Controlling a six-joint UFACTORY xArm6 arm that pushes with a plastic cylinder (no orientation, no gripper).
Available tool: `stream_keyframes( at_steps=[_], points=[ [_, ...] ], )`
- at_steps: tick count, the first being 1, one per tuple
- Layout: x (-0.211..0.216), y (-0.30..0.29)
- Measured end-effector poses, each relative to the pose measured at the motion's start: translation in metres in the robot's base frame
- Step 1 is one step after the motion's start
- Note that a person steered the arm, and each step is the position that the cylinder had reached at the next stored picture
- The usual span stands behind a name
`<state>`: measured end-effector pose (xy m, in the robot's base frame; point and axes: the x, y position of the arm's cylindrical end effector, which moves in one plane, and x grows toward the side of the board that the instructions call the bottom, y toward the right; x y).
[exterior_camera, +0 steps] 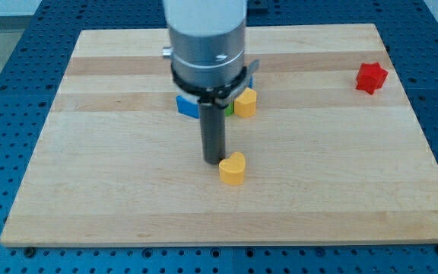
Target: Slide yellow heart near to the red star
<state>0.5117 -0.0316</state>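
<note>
The yellow heart (pixel 233 168) lies on the wooden board near the middle, slightly toward the view's bottom. The red star (pixel 371 78) sits far off at the view's upper right. My tip (pixel 214 160) rests on the board just left of the yellow heart, touching or almost touching its upper left side. The rod rises straight up to the arm's grey and white body, which hides part of the board behind it.
A blue block (pixel 188 106), a green block (pixel 228 107) and a second yellow block (pixel 245 102) cluster just above my tip, partly hidden by the arm. The wooden board (pixel 90 190) lies on a blue perforated table.
</note>
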Motion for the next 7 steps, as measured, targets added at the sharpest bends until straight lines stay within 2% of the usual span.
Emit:
stream_keyframes(
  at_steps=[2,3,7],
  points=[
    [0.042,-0.01],
    [0.035,0.021],
    [0.01,0.034]
  ],
)
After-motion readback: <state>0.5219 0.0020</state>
